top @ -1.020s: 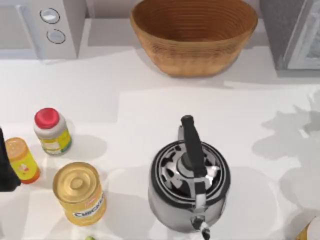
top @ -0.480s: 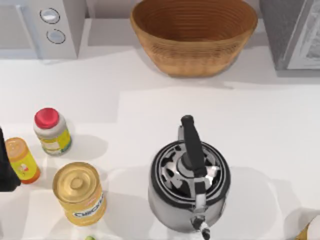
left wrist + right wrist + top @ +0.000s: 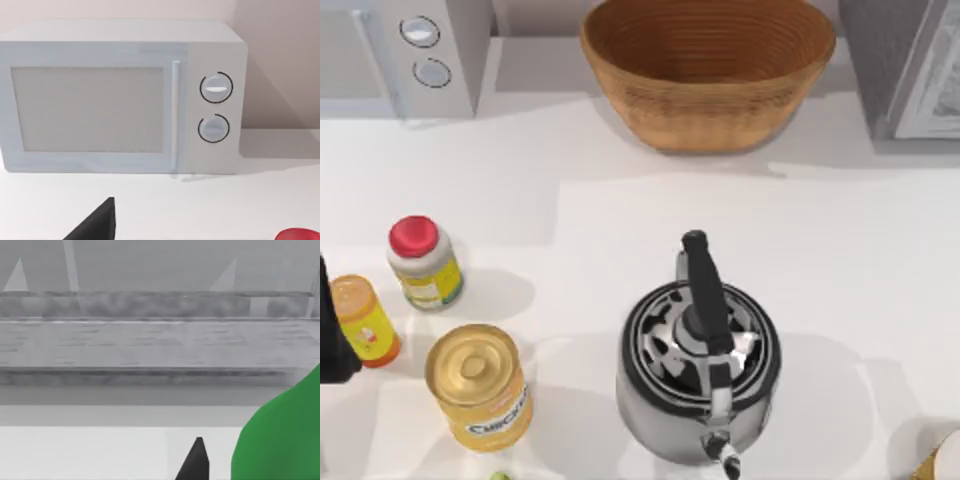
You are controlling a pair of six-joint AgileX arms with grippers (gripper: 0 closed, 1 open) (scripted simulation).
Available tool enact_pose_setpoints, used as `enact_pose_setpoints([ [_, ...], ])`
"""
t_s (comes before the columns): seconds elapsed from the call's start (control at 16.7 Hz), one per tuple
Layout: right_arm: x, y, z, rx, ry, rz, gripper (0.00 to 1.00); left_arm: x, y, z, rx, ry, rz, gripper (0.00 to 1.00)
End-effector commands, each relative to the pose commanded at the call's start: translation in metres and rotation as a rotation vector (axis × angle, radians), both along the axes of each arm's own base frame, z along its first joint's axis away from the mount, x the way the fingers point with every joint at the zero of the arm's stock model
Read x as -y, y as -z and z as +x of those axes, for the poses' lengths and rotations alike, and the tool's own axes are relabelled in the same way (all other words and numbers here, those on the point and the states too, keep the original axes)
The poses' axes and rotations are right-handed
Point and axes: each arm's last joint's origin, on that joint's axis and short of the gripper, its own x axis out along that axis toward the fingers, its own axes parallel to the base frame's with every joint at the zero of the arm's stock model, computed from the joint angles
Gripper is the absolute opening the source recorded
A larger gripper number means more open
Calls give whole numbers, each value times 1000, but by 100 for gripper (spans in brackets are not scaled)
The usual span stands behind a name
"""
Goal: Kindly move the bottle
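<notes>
right wrist view has the bottle [image 3: 282,435] green and close beside the right gripper [image 3: 196,460]; whether it is clamped i cannot tell. the move looks under way, with setting it on the counter [image 3: 620,200] left.

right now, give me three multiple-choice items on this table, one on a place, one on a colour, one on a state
1. Where is the wicker basket?
A. at the back of the table
B. beside the yellow tin
C. on the kettle

2. What colour is the jar's cap?
A. blue
B. red
C. black

3. How does the kettle stand?
A. tipped on its side
B. upside down
C. upright, handle on top

Answers: 1 A, the top view shows it at the far edge, behind the kettle. 2 B, the cap is red. 3 C, its black handle arches over the lid.
</notes>
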Motion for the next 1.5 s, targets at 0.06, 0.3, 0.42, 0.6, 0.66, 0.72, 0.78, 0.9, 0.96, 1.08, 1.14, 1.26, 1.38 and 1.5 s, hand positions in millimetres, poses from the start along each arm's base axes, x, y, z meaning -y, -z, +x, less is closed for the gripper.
enact_pose_setpoints([
  [0.06,1,6,5,-5,2,3,0,0,0,0,0,0,0,100],
  [0.3,-1,26,27,-5,6,8,0,0,0,0,0,0,0,100],
  [0.42,-1,28,31,2,5,4,0,0,0,0,0,0,0,100],
  [0.6,-1,28,31,2,5,4,0,0,0,0,0,0,0,100],
  [0.66,-1,28,31,2,5,4,8,0,0,0,0,0,0,100],
  [0.72,-1,28,31,2,5,4,15,0,0,0,0,0,0,100],
  [0.78,-1,28,31,2,5,4,23,0,0,0,0,0,0,100],
  [0.9,-1,28,31,2,5,4,38,0,0,0,0,0,0,100],
  [0.96,-1,28,31,2,5,4,45,0,0,0,0,0,0,100],
  [1.08,-1,28,31,2,5,4,60,0,0,0,0,0,0,100],
  [1.14,-1,28,31,2,5,4,68,0,0,0,0,0,0,100],
  [1.26,-1,28,31,2,5,4,83,0,0,0,0,0,0,100],
  [1.38,-1,28,31,2,5,4,98,0,0,0,0,0,0,100],
  [1.5,-1,28,31,2,5,4,100,0,0,0,0,0,0,100],
])
